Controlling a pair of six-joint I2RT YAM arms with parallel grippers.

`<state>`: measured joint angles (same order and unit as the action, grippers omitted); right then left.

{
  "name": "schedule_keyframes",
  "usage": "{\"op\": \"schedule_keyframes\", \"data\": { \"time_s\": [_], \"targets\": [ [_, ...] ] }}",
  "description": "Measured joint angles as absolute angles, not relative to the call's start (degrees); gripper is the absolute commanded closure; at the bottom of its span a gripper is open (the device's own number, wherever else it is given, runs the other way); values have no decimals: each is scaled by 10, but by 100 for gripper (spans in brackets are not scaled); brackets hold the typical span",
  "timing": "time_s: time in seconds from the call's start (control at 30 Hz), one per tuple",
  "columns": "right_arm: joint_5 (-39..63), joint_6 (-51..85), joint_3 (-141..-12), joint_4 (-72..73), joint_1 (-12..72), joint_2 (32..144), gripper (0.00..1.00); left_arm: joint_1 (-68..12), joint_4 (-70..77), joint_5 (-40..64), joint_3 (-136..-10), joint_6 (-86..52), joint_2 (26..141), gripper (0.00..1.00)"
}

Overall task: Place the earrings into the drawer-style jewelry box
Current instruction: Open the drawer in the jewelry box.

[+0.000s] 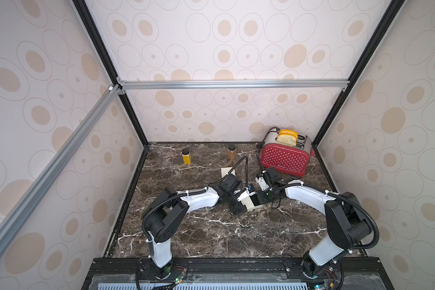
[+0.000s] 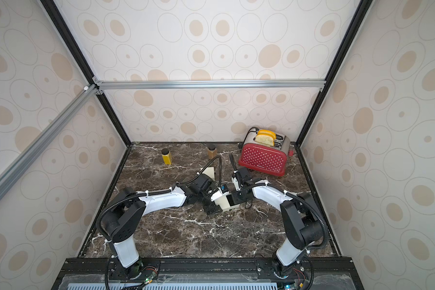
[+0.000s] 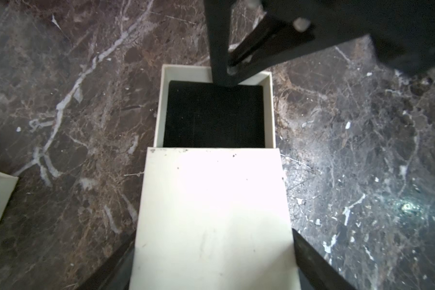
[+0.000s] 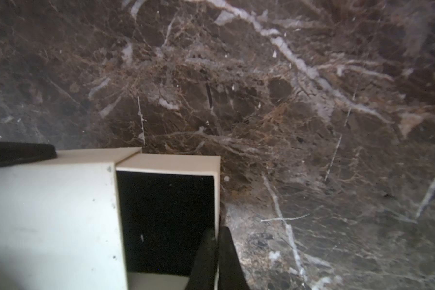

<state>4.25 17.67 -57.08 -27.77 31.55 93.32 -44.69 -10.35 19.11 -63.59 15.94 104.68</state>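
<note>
The cream jewelry box (image 1: 248,204) lies mid-table with its drawer (image 3: 158,113) pulled out, showing a black lining (image 3: 214,115). My left gripper (image 3: 212,241) is closed across the box's outer sleeve (image 3: 211,200), one finger on each side. My right gripper (image 4: 217,233) is shut on the drawer's front wall (image 4: 217,190), one finger inside and one outside; the left wrist view shows it at the drawer's far rim (image 3: 226,72). I cannot make out the earrings in any view. A pale speck (image 4: 141,237) on the lining is too small to identify.
A cream square card (image 1: 227,171) lies just behind the left arm. A red toaster (image 1: 284,157) with bread stands at the back right. Two dark-lidded jars, one yellow (image 1: 186,156) and one brown (image 1: 231,152), stand near the back wall.
</note>
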Motion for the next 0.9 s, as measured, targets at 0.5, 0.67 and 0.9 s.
{"op": "schedule_keyframes", "data": {
  "time_s": [0.5, 0.67, 0.9],
  "targets": [
    [35, 172, -571, -276, 316, 935, 70, -440, -144, 138, -587, 148, 1016, 1],
    [45, 173, -571, -274, 316, 934, 63, -440, -145, 143, -588, 98, 948, 1],
    [50, 175, -570, -270, 316, 934, 56, -448, -147, 171, -592, -13, 918, 1]
  ]
}}
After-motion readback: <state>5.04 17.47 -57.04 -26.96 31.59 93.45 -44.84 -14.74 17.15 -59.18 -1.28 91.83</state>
